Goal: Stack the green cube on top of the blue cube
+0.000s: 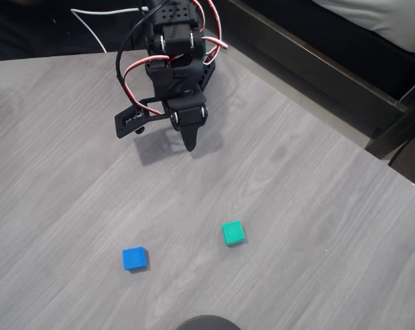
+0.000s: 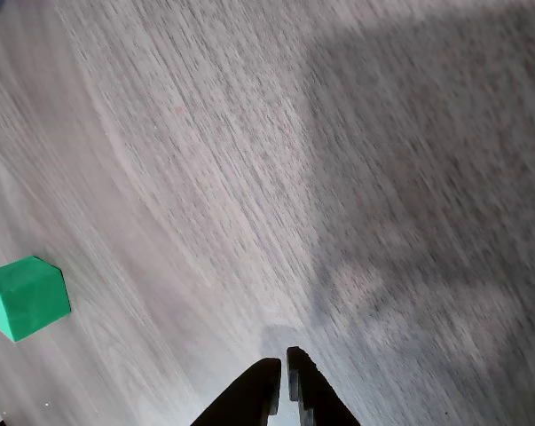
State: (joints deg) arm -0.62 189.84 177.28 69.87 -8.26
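Here the jaws hang nearly closed above the grey wood-grain tabletop (image 1: 317, 206), their tips almost touching and holding nothing. In the wrist view the green cube (image 2: 24, 297) sits on the tabletop well to the left of the tips, apart from them. In the overhead view the green cube (image 1: 233, 232) and the blue cube (image 1: 134, 258) lie well below the jaws, the blue one further left, the two apart.

You see a grey wood-grain table (image 1: 296, 206) under soft, even light. Beyond its far edge runs a dark wooden frame (image 1: 310, 62), with pale bedding (image 1: 386, 17) above that frame.
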